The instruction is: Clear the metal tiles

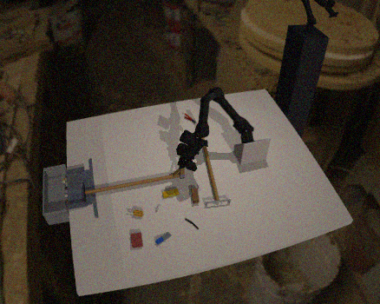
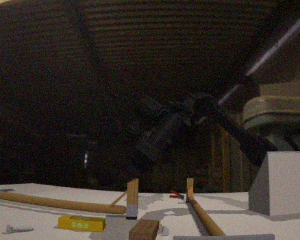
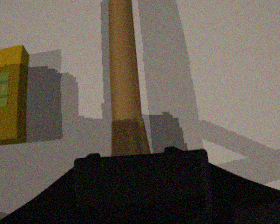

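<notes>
My gripper [image 1: 182, 168] [image 2: 135, 174] [image 3: 132, 160] is shut on the upright wooden grip of the long scraper [image 1: 131, 183] [image 2: 66, 204] [image 3: 125, 75]. The scraper's handle runs left, and its far end is over the blue-grey steel bench plate [image 1: 77, 173]. Its head there is dark and hard to make out. The grip's lower end is close to the table, but contact cannot be told. The grey catch box [image 1: 55, 210] adjoins the plate's left end. A few pale specks, possibly tiles, show along the border of plate and box; which side they are on cannot be told.
A shorter wooden tool [image 1: 211, 174] [image 2: 206, 217] with a frame head lies to the right. In front are a yellow level [image 1: 170, 192] [image 2: 81, 223] [image 3: 10, 95], brown block [image 1: 195, 195] [image 2: 144, 230], red block [image 1: 136, 239] and bolt [image 2: 19, 228]. Red-handled pliers [image 1: 189, 117] lie behind.
</notes>
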Available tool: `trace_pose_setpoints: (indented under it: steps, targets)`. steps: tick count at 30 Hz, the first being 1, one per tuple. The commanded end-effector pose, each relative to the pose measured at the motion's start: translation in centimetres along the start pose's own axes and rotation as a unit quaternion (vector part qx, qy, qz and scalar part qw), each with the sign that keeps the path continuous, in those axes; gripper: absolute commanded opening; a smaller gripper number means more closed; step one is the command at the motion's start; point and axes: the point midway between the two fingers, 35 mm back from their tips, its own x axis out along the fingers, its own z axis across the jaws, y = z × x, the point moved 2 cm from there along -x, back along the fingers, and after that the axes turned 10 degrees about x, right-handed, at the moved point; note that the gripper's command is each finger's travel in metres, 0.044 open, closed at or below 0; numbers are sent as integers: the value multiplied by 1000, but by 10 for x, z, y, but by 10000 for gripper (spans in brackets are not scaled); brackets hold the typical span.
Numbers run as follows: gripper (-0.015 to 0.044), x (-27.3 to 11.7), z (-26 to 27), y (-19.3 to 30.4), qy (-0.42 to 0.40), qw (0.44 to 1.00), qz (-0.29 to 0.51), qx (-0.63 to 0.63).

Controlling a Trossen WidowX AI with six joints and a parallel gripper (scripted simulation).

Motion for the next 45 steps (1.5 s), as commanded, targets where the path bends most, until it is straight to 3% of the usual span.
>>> trace_pose_setpoints:
  steps: [1,45]
  targets:
    - [0,-7,3,0,-4,1000,-7,1]
    - [0,-31,-5,35,-4,1000,-8,0]
